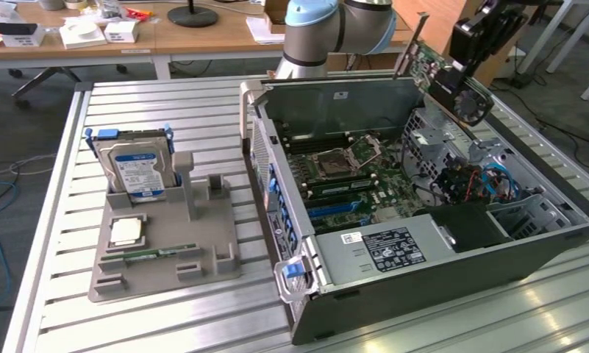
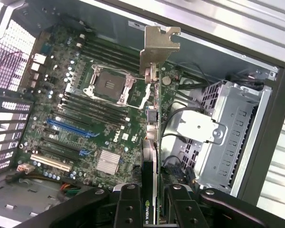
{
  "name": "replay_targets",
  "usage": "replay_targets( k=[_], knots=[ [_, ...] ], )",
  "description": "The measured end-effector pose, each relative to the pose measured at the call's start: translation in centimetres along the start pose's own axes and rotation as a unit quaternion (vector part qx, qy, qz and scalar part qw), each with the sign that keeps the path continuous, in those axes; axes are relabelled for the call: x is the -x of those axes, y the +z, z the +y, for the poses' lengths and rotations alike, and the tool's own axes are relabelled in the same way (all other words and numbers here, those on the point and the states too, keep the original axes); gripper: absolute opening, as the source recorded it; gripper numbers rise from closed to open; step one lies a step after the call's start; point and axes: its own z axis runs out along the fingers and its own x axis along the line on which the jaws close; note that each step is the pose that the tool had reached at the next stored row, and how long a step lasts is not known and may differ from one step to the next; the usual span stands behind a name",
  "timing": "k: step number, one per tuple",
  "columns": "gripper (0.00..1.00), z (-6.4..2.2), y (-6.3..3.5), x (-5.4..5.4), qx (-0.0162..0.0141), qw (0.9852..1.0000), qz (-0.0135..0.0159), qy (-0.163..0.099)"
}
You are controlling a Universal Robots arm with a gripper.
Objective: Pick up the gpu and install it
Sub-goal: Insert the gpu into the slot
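Wrist view: gpu (image 2: 153,118) clamped edge-on in hand (image 2: 151,202), above motherboard (image 2: 85,118).

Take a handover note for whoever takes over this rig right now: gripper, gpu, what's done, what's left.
Gripper: shut on the thin black gpu card with a silver metal bracket.
Card: held tilted in the air above the open grey computer case.
Done: the card is picked up.
Left: the card is not yet seated in any slot of the green motherboard.
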Motion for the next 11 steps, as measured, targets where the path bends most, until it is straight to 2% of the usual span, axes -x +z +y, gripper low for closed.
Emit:
replay_targets(
  k=[7, 11],
  knots=[
    [0.25, 0.0, 0.0, 0.0, 0.0011, 0.9992, 0.0038, -0.04],
    [0.25, 0.0, 0.0, 0.0, 0.0019, 0.9977, 0.0065, -0.068]
  ],
)
